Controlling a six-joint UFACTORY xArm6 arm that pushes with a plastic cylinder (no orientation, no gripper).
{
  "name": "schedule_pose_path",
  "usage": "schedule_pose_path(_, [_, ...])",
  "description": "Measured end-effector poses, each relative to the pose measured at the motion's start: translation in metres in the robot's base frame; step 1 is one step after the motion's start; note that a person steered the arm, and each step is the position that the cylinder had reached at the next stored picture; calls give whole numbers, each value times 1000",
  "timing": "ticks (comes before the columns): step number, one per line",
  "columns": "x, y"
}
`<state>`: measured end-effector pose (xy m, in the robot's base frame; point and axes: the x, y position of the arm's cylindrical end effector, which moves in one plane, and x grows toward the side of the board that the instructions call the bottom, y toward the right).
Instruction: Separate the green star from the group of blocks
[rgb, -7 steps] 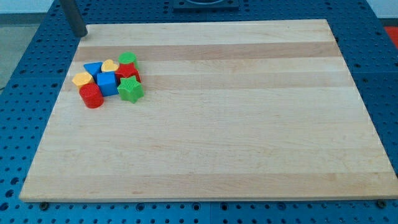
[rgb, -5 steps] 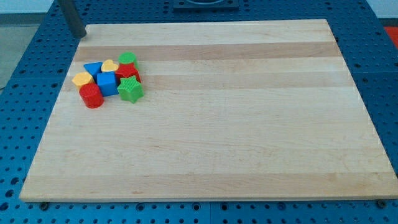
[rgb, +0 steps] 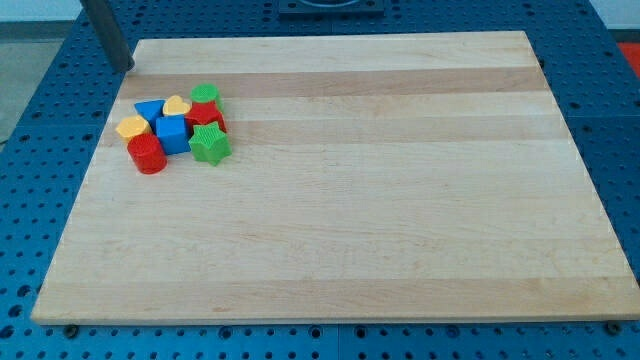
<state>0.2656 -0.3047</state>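
— Rod first: where does my tip (rgb: 127, 68) sit, and is it touching anything?

— At the wooden board's (rgb: 400, 250) top-left corner, right by the edge, with the rod rising out of the view's top. It is a bare rod with nothing to open or close, so it holds nothing, and it touches no block. The whole cluster lies below it and a little to the view's right, well apart.

— And the green star (rgb: 209, 144)?

— Still packed in with the group, on its lower right side. It touches the blue cube (rgb: 172, 133) on its left, and the red block (rgb: 205, 113) sits just above it.

— What else is around the blue cube?

— A red cylinder (rgb: 147, 154) just below and left of it, an orange block (rgb: 131, 126) to its left, a blue triangular block (rgb: 150, 109) above it, and a yellow heart-like block (rgb: 177, 104) above and slightly right. A second green block (rgb: 205, 94), shape hard to make out, sits at the top right, beyond the red one. All of them crowd together near the board's left edge.
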Motion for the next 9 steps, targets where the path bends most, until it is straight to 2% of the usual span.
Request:
schedule_pose_path(1, [27,33])
schedule_pose_path(3, [98,49])
schedule_pose_path(4, [129,77])
schedule_pose_path(6, [150,168])
schedule_pose_path(7, [151,187])
schedule_pose_path(8, [178,186])
schedule_pose_path(9, [186,194])
